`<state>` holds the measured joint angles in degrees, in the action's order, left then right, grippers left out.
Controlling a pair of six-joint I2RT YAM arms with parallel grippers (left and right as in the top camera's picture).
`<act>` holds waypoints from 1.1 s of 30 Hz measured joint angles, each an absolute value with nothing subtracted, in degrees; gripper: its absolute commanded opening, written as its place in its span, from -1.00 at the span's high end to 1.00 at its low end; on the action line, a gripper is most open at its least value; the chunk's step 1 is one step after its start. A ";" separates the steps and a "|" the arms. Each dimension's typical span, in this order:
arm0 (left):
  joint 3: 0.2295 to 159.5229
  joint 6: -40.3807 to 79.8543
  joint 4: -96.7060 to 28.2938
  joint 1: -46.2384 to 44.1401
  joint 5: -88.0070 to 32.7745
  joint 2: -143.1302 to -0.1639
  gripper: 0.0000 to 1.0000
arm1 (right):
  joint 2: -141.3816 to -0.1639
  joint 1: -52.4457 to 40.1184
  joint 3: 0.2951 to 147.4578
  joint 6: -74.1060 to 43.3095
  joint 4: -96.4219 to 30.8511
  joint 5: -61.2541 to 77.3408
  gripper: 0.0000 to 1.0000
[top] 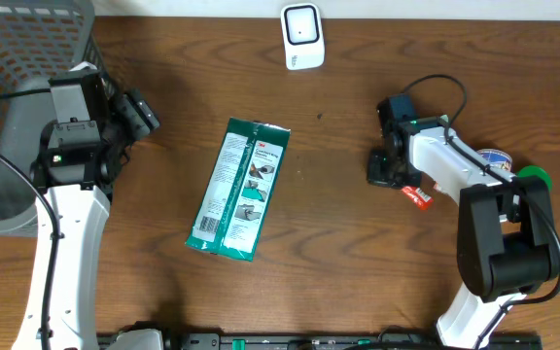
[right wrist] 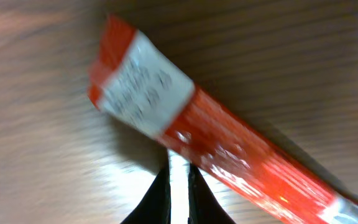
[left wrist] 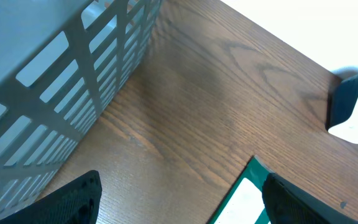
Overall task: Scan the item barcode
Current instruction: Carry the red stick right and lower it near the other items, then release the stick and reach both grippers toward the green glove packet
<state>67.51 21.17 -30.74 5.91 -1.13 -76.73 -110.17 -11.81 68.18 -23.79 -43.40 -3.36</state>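
Green package (top: 238,190), one; red packet (right wrist: 229,143), one; scanner (top: 301,37), one.

green package (top: 238,191) well apart from white scanner (top: 302,37)

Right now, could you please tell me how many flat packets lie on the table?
2: the green packet mid-table, the red packet by the right pincer. The right arm may hide more.
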 measured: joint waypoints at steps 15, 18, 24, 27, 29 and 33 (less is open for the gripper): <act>67.55 21.19 -35.07 5.91 -2.70 -76.73 -0.50 | -110.19 -10.35 76.07 -9.17 -46.63 25.63 -0.70; 67.48 20.69 -39.55 5.50 -8.64 -76.77 0.37 | -110.19 -11.14 76.05 -7.11 -46.68 31.77 -0.63; 64.84 17.17 -41.85 -2.94 -9.67 -82.17 0.63 | -110.19 -15.14 75.40 -7.07 -41.36 35.59 -0.58; 64.23 16.27 -42.70 -4.64 -7.27 -87.99 0.70 | -110.19 -17.34 74.13 -10.68 -37.69 35.59 -0.57; 64.18 16.01 -43.00 -4.67 -6.33 -92.29 0.71 | -110.19 -18.26 73.19 -12.51 -36.23 35.62 -0.57; 64.10 15.55 -43.13 -4.60 -5.67 -99.37 0.70 | -110.19 -21.52 68.62 -18.59 -28.71 35.48 -0.57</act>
